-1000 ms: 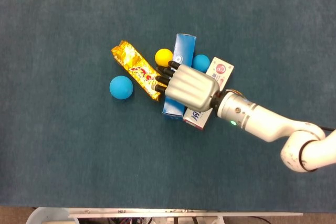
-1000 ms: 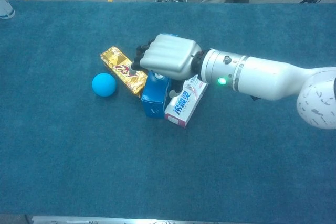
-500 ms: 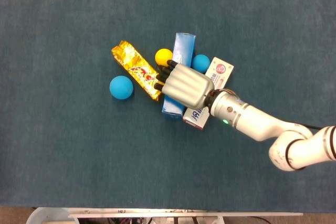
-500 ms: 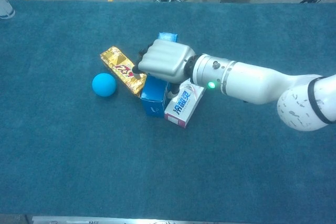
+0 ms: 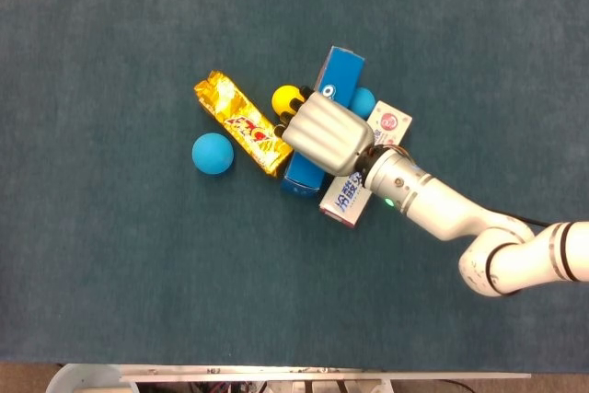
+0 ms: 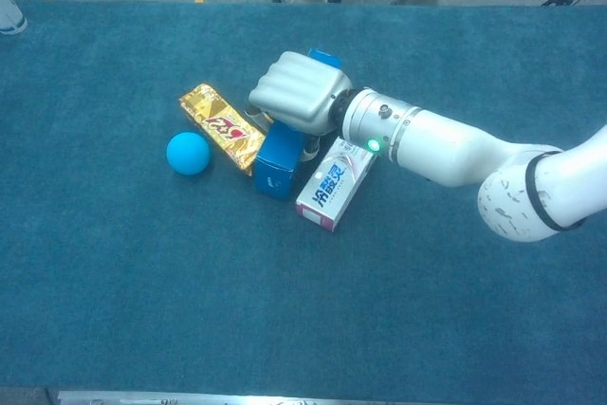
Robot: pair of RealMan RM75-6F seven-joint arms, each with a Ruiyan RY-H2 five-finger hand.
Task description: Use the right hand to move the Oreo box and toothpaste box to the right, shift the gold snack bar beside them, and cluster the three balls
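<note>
meanwhile right hand [image 5: 326,133] lies curled atop the tilted oreo box [image 5: 337,72], grip unclear.

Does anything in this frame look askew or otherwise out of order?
Yes. The blue box lies skewed under the right hand, at an angle to the white toothpaste box. A yellow ball and a blue ball sit wedged against it, while another blue ball lies apart, left of the gold snack bar.

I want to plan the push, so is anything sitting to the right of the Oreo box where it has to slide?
Yes. The toothpaste box lies directly against the right side of the Oreo box, and a small blue ball sits wedged between their far ends. The right hand rests on top of the Oreo box.
</note>
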